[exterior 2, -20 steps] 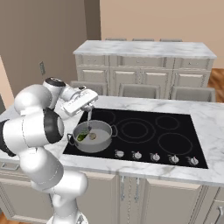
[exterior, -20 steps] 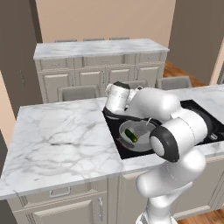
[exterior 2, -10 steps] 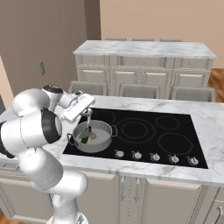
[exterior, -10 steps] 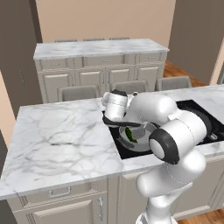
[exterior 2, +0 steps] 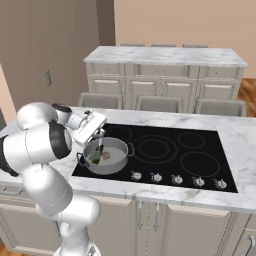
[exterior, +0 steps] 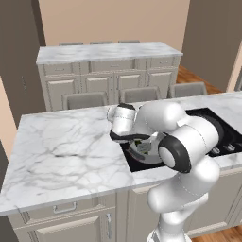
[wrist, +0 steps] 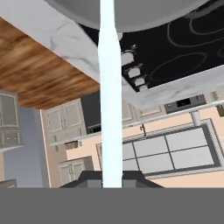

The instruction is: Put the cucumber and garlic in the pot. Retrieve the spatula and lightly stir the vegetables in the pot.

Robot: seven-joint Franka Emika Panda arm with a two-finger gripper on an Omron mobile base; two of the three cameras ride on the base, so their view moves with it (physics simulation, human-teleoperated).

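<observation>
Gripper [exterior 2: 98, 134] is clamped tight on the spatula [wrist: 110, 96], jaws nearly together around its thin pale handle. In the hand view the handle runs straight up from between the finger tips toward the pot [wrist: 127, 13]. From the right base view the spatula [exterior 2: 100, 146] dips down into the pot [exterior 2: 106, 156], which sits on the front left burner of the black cooktop [exterior 2: 170, 150]. Cucumber [exterior 2: 95, 159] and garlic [exterior 2: 105, 155] lie inside the pot, close by the spatula's lower end. In the left base view the pot [exterior: 142, 149] is mostly hidden behind the arm.
</observation>
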